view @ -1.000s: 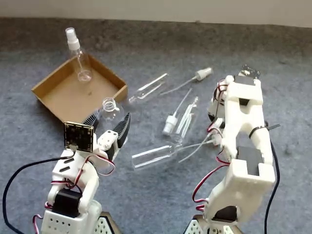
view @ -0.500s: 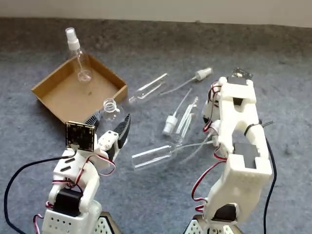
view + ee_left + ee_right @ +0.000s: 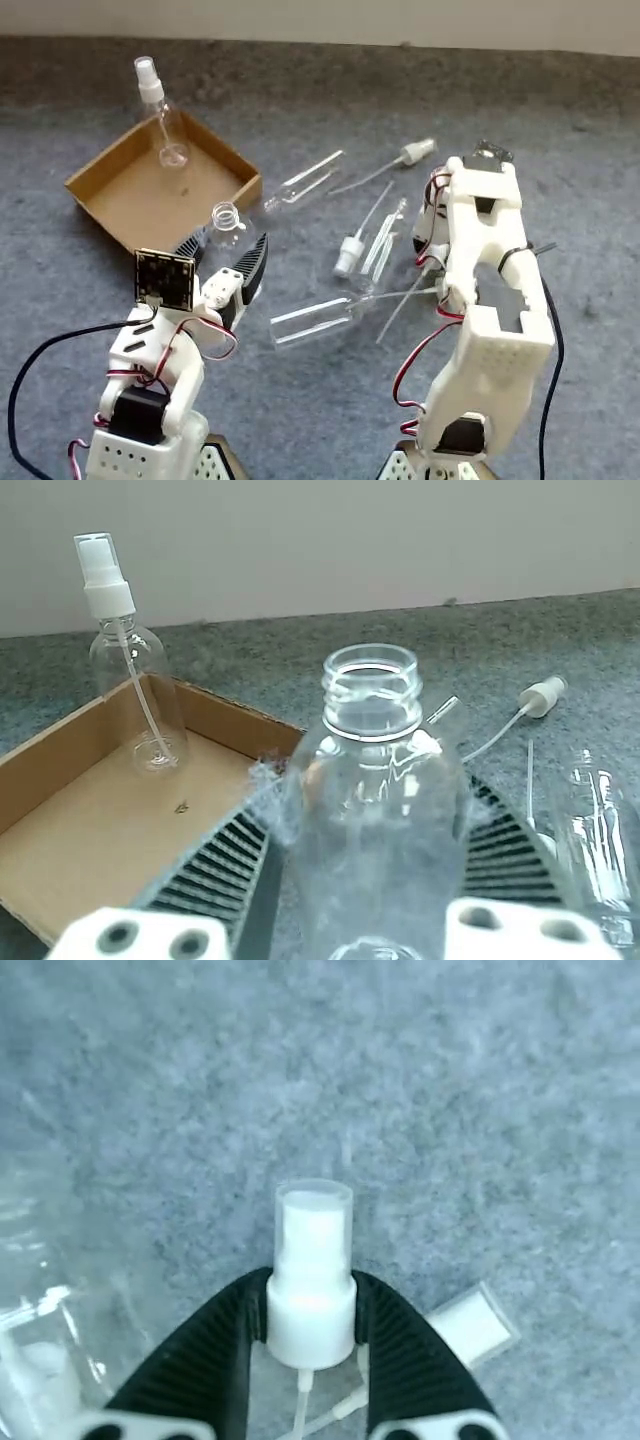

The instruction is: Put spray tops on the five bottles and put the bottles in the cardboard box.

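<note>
My left gripper point(image 3: 370, 815) is shut on an open clear bottle point(image 3: 372, 700), which it holds upright just in front of the cardboard box point(image 3: 110, 205); the high view shows this bottle point(image 3: 226, 222) between the black fingers point(image 3: 254, 262). A capped bottle point(image 3: 165, 125) stands in the box's far corner. My right gripper point(image 3: 311, 1305) is shut on a white spray top point(image 3: 312, 1260) down at the mat, and its thin tube point(image 3: 400, 305) lies slanted below the right arm point(image 3: 485, 250). Three uncapped bottles lie on the mat point(image 3: 305, 180), point(image 3: 315, 320), point(image 3: 385, 240).
Three loose spray tops lie on the grey mat, one at the back point(image 3: 415, 152), one in the middle point(image 3: 348, 255) and one by the right gripper. The lying bottles and tubes crowd the space between the arms. A pale wall edge runs along the back.
The right arm has shifted left and come down on the spray top. Its tube has swung to a steeper slant. The left arm has held still.
</note>
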